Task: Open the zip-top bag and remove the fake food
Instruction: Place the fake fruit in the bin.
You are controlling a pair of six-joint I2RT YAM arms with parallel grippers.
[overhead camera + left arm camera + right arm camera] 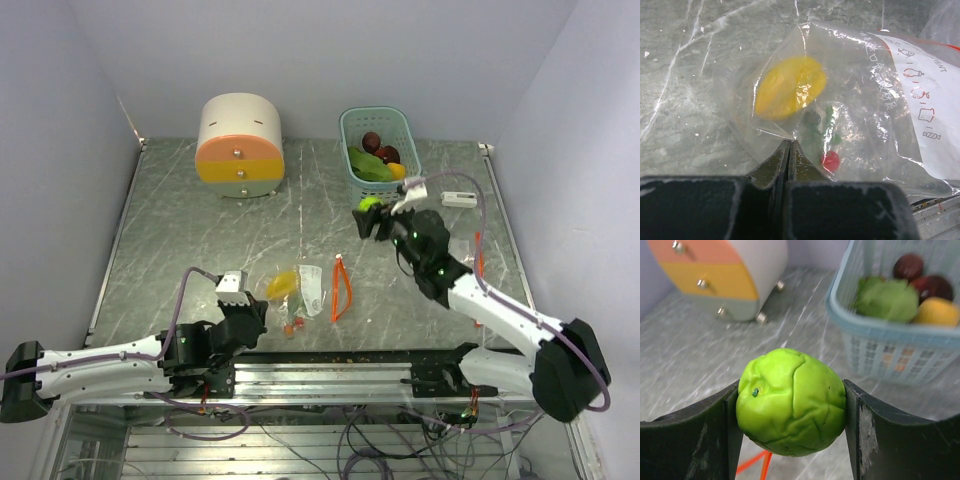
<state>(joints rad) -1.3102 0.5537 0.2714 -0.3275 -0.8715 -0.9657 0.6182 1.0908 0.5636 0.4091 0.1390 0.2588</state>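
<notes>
The clear zip-top bag lies flat on the table in front of the left arm. Inside it I see a yellow fruit, a small red piece and a dark green bit. My left gripper is shut, its tips pinching the bag's near edge. My right gripper is held up above the table near the basket, shut on a lime-green fruit that fills the gap between its fingers.
A light blue basket at the back right holds a green leafy piece, dark red pieces and a yellow fruit. The round cream-and-orange drawer box stands at the back left. An orange strip lies by the bag.
</notes>
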